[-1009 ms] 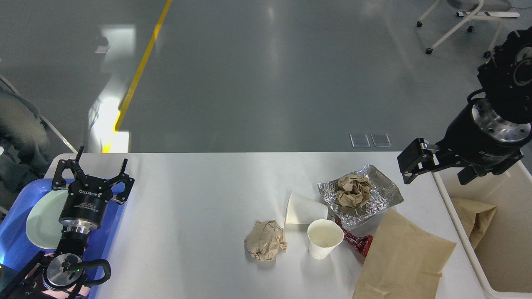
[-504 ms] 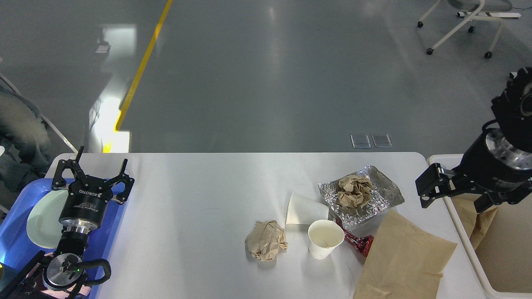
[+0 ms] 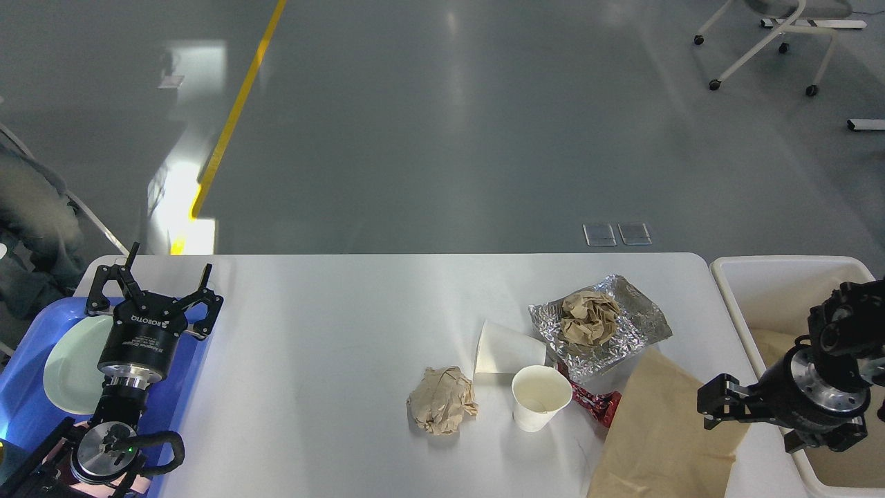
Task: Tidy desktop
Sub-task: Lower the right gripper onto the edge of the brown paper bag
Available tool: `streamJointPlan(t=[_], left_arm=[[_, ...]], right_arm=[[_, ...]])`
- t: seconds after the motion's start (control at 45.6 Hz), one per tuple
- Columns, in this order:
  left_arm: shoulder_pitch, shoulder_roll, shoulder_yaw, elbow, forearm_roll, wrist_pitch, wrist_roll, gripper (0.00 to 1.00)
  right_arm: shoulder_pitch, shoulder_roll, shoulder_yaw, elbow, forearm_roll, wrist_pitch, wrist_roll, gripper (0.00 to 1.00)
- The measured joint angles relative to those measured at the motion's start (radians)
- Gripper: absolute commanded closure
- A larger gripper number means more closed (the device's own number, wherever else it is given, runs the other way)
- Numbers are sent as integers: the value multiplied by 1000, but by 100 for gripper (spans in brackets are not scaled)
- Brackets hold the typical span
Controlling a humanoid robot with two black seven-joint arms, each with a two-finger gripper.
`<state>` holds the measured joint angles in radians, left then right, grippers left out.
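Grey shiny floor lies behind the desk (image 3: 346, 332), which is white and wide and fills the lower half of the view. On its right part sits the mess: a paper ball (image 3: 442, 400), a cup (image 3: 541, 397) standing up, a second cup (image 3: 505, 348) lying on its side just behind it, foil (image 3: 639, 325) with a paper wad (image 3: 588, 317) on top, a red wrapper (image 3: 599, 403) and a big brown bag (image 3: 667, 429) lying flat. A bin (image 3: 753, 277) stands just past the right edge. At the left edge is a blue tray (image 3: 28, 408) with a plate (image 3: 69, 366). The left gripper (image 3: 153, 277) hangs over the tray with its jaws wide apart and nothing in them. The right gripper (image 3: 719, 408) is low beside the brown bag; its jaws are apart. I think the bag comes next. To do it well, pinch the bag's near edge, lift it clear, and carry it over the bin without knocking the cup.
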<state>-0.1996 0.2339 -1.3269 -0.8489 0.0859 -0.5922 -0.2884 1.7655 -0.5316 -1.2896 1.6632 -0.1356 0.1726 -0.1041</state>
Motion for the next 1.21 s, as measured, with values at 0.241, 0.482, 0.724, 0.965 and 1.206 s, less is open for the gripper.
streamJointPlan(t=[0.241, 0.482, 0.724, 0.965, 1.206], left_arm=[[0, 0, 0, 0, 0, 0, 0, 3], [0, 0, 0, 0, 0, -1, 0, 3], [0, 0, 0, 0, 0, -1, 0, 3], [0, 0, 0, 0, 0, -1, 0, 3], [0, 0, 0, 0, 0, 0, 0, 3]], right_arm=[[-278, 12, 158, -156, 26, -93, 0, 0], [-420, 73, 224, -308, 107, -99, 0, 2], [-441, 83, 225, -319, 128, -143, 0, 74], [-450, 80, 222, -318, 144, -149, -1, 100], [-451, 72, 214, -317, 144, -136, -4, 100]])
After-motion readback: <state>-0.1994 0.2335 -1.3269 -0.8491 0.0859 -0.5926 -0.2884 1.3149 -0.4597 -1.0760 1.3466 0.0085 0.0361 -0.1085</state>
